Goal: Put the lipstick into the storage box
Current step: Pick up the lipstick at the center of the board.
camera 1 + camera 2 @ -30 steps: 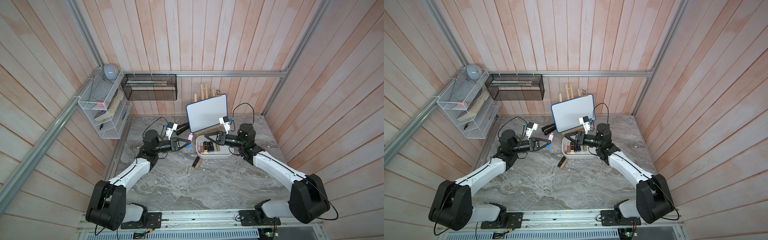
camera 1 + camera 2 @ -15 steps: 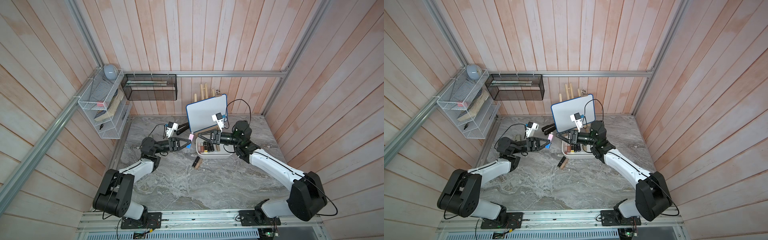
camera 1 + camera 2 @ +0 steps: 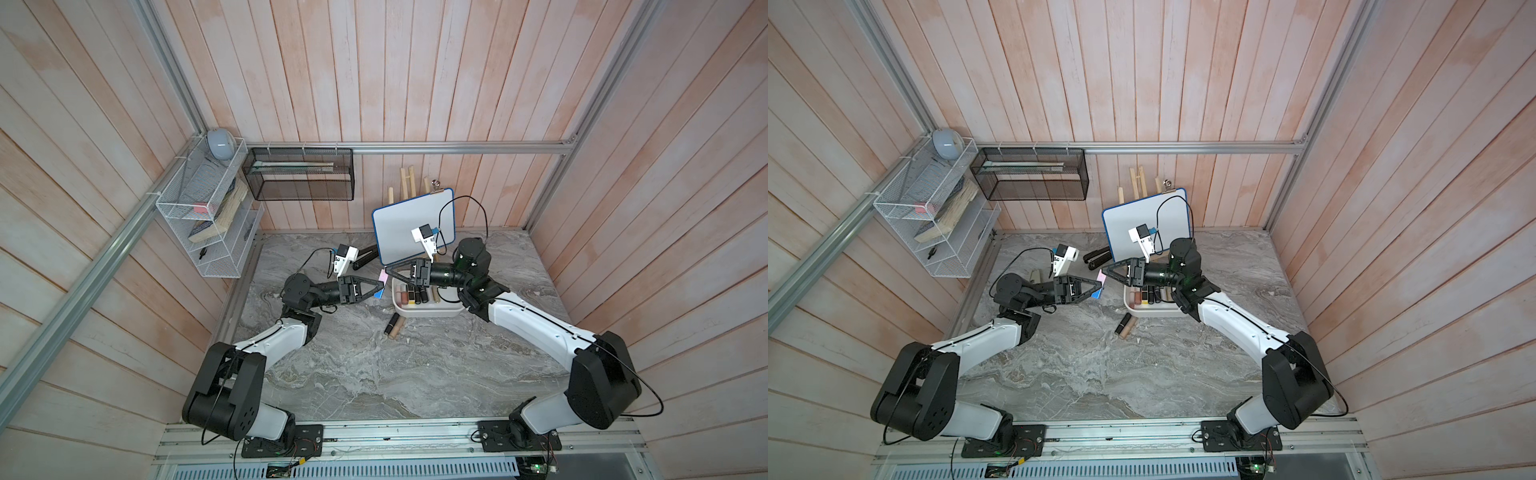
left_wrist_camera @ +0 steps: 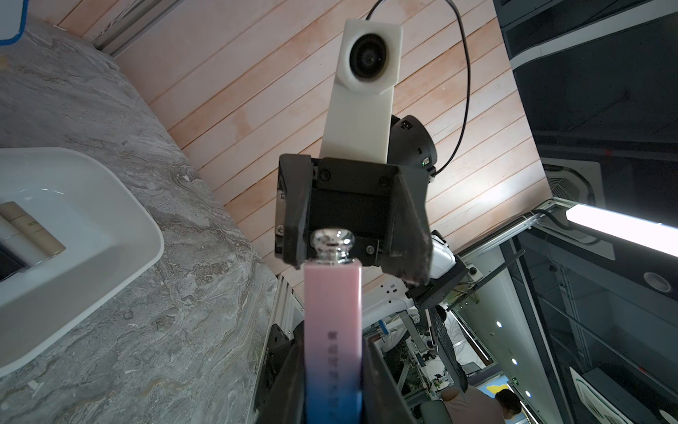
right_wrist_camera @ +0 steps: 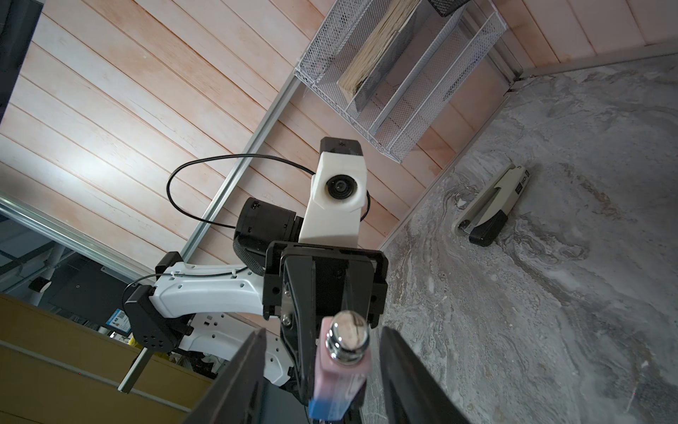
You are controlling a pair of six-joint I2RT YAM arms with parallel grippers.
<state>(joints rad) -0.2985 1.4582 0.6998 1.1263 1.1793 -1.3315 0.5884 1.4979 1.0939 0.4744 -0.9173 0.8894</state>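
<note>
Pink-to-blue lipstick (image 4: 333,330): one, square-bodied, chrome knob cap; the left end effector (image 3: 379,286) clamped its blue end, off the desk (image 3: 374,374) near the storage box (image 3: 428,312).
Axis: knob end raised toward the right end effector (image 5: 323,330).
Right end effector: jaws stood apart around the knob (image 5: 348,336), not touching it.
Storage box: one smooth white tub, rounded corners; I counted five tubes (image 3: 417,296) inside.
Desk: grey marbled; two loose tubes (image 3: 391,324), black and tan.

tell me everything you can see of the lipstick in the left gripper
The lipstick is a square-sided tube, pink fading to blue at one end, glossy like plastic, with small print down one side and a chrome knob on the pink end. The left gripper clamps its blue end; the right gripper, jaws open, flanks the knob without touching.
</note>
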